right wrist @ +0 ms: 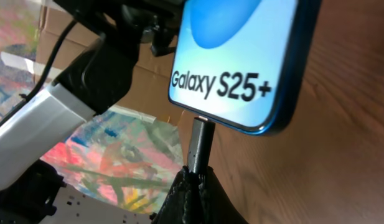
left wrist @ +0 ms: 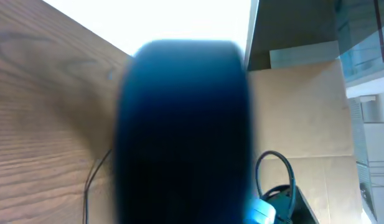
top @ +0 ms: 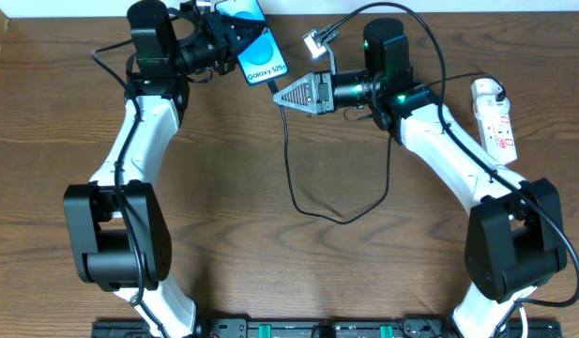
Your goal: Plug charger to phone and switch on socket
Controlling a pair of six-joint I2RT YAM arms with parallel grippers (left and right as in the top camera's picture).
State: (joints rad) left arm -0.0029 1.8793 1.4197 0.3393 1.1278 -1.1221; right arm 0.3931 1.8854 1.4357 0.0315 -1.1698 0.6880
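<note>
My left gripper (top: 235, 44) is shut on the phone (top: 257, 41) and holds it raised at the back of the table, screen lit blue. In the left wrist view the phone (left wrist: 185, 124) is a dark blur that hides the fingers. My right gripper (top: 281, 94) is shut on the charger's plug tip (right wrist: 201, 144), and the tip touches the port in the phone's (right wrist: 241, 56) bottom edge. The black charger cable (top: 294, 178) hangs from the tip and loops over the table. The socket (top: 496, 120), a white strip with red marks, lies at the right with a white plug head (top: 486, 92) on it.
The wooden table (top: 270, 272) ends just behind the phone. Beyond the table's left edge stand a cardboard box (left wrist: 304, 106) and a colourful sheet (right wrist: 117, 155). Both arm bases sit at the near edge.
</note>
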